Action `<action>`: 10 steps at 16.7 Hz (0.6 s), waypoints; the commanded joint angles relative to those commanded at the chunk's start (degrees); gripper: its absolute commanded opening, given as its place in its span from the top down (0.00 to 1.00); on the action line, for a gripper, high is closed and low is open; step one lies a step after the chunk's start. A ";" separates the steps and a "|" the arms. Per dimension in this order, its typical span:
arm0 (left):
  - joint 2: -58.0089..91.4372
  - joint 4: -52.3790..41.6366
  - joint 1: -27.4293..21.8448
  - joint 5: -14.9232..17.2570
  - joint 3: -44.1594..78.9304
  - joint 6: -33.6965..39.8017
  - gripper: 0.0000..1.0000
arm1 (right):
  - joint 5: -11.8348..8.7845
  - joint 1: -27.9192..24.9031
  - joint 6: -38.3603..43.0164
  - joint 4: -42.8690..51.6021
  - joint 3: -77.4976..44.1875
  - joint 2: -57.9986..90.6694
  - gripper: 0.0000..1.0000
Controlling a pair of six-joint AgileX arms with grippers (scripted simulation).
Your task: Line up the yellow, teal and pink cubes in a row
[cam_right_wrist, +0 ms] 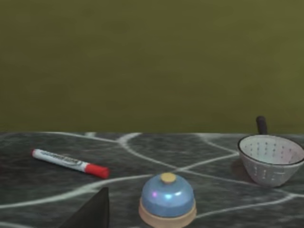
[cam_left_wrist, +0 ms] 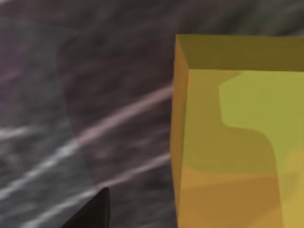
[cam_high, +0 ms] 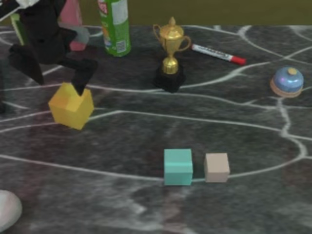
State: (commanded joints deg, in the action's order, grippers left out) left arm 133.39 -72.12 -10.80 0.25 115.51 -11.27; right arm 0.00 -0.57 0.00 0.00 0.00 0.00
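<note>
My left gripper (cam_high: 78, 87) is at the left side of the table. Its black fingers (cam_high: 84, 74) reach down to the top of the yellow cube (cam_high: 71, 108). The cube sits tilted, with one corner turned toward the front. It looks like the fingers are not yet closed on the cube, but the far finger is hidden, so I can't be sure. In the left wrist view the yellow cube (cam_left_wrist: 237, 137) fills most of one side, very close, and one dark fingertip (cam_left_wrist: 92, 213) shows at the edge.

The teal cube (cam_high: 178, 166) is well apart from the yellow one, near the front middle of the table. The pink cube (cam_high: 217, 167) is just beside it on the right, with a small gap between them. They sit side by side in a line.

Behind the left arm stand a tall pink block (cam_high: 73, 22) and a green can (cam_high: 114, 27). A gold trophy (cam_high: 171, 53) stands at the back middle, with a red and white marker (cam_high: 218, 53) lying near it. A blue bell (cam_high: 287, 81) is at the right.

My right gripper does not show from above. Its wrist view shows the bell, the marker, a white strainer (cam_right_wrist: 271, 159) and one dark fingertip (cam_right_wrist: 92, 213)
</note>
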 joint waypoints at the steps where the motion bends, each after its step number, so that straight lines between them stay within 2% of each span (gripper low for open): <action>1: 0.00 0.00 0.00 0.00 0.00 0.00 0.00 | 0.00 0.00 0.00 0.00 0.00 0.00 0.00; 5: 0.61 2.37 0.15 0.01 -1.94 -0.13 0.00 | 0.00 0.00 0.00 0.00 0.00 0.00 0.00; 10: 3.89 13.87 0.10 0.04 -9.48 -0.13 0.00 | 0.00 0.00 0.00 0.00 0.00 0.00 0.00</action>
State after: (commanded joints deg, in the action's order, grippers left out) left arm 137.28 -58.25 -10.70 0.29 106.04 -11.40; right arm 0.00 -0.57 0.00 0.00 0.00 0.00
